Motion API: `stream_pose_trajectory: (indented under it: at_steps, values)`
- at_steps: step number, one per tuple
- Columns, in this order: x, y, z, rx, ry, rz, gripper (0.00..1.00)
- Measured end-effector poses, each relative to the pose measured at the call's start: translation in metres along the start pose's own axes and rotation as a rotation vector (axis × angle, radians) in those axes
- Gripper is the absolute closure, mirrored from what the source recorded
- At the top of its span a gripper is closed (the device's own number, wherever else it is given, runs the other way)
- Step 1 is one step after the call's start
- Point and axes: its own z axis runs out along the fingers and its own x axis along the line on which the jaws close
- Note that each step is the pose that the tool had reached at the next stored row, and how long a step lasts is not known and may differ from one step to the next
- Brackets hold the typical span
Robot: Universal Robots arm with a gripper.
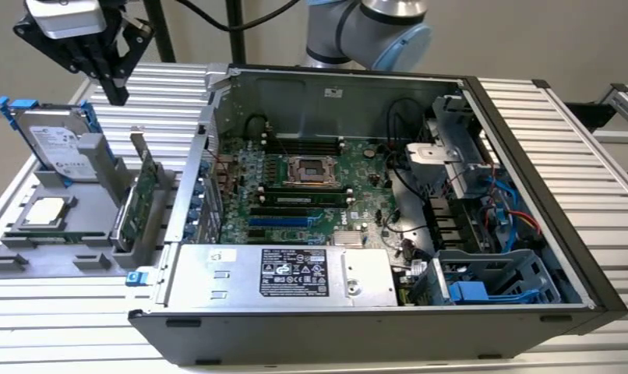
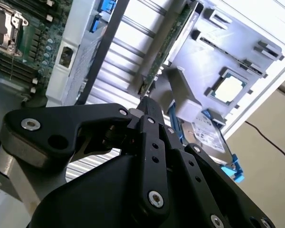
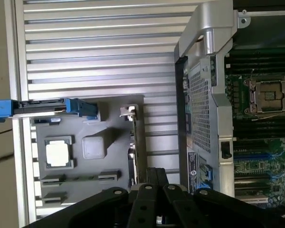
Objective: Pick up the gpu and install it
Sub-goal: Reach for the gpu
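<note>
1. Hangs high over the bench (image 1: pixel 65 327) edge at the exterior view's left, with the arm (image 1: pixel 376 23) bent behind the computer case (image 1: pixel 304 97) and the jaws pointing down.
2. Has the jaws clenched together, grasping nothing.
3. Leaves the gpu (image 1: pixel 137 199) (image 3: pixel 133 142) standing on edge in the grey holder (image 1: pixel 39 261), below the jaws, apart from them and just beside the open case.
4. Carries in that holder also an upright hard drive (image 1: pixel 56 144) with blue rails and a flat processor chip (image 1: pixel 46 210).
5. Shows inside the case a motherboard (image 1: pixel 293 199) and a power supply (image 1: pixel 283 273).
</note>
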Motion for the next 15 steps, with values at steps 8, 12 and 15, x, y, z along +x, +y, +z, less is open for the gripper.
stream_pose_trajectory:
  at_steps: [8, 12, 15]
  values:
    - [0.0134, -0.0013, -0.0003, -0.0002, -0.0001, 0.0, 1.0]
    - [0.0182, -0.0017, -0.0004, -0.0002, 0.0, -0.001, 1.0]
    - [0.0211, -0.0019, -0.0005, -0.0002, 0.0, -0.002, 1.0]
